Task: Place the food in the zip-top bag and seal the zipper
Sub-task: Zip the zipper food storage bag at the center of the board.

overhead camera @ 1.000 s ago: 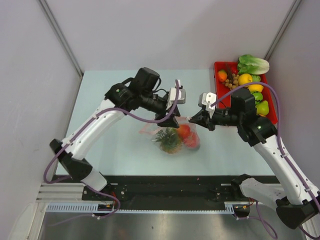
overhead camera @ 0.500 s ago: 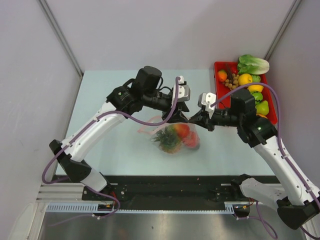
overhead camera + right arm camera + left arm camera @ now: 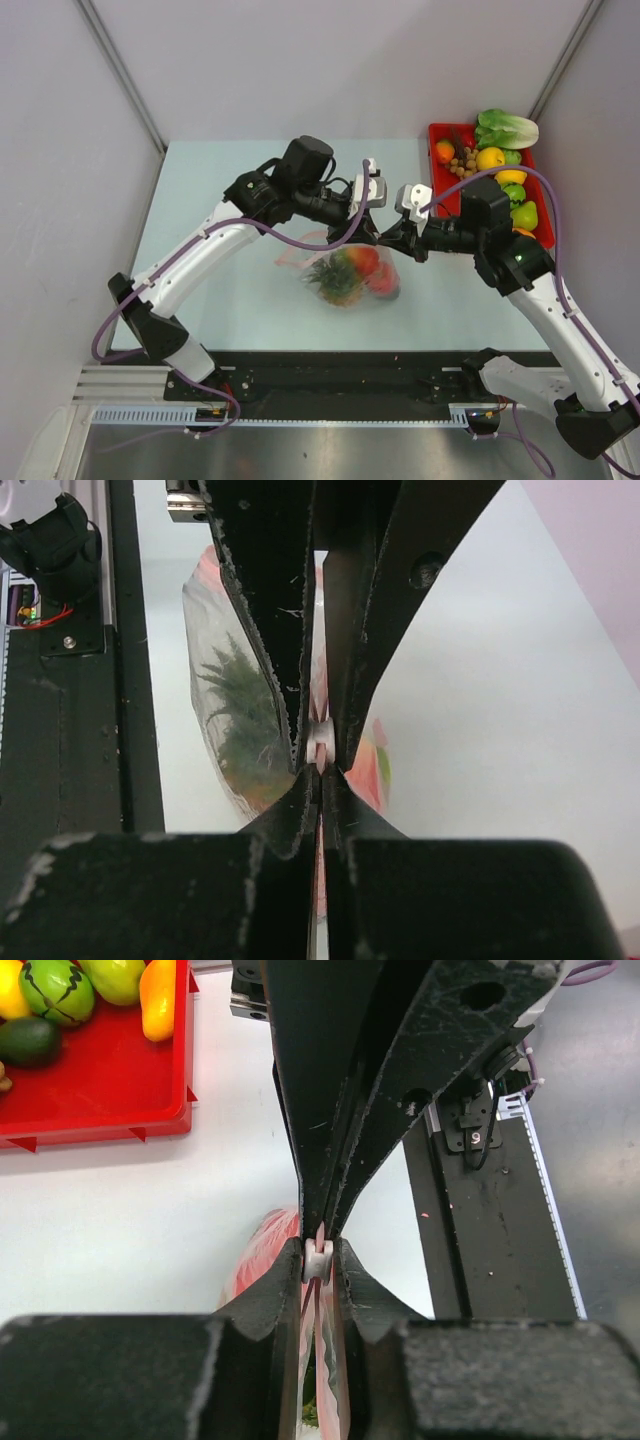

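bright, even overhead light, soft shadows; wrist views w/ near fingers blurred, bg sharp.

zipper sits between left gripper fingers and right gripper fingers, tips nose to nose. zip-top bag hanging over table just near-side of both fingertips — food in it. tray behind the right fingers — loose fruit on it.

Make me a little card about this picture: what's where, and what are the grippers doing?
left gripper: shut on zipper
right gripper: shut on zipper, tip to tip with the left
bag: under the gripper tips, above mid-table
food: red pieces and a spiky green one in the bag
tray: far right corner, more fruit and vegetables in it
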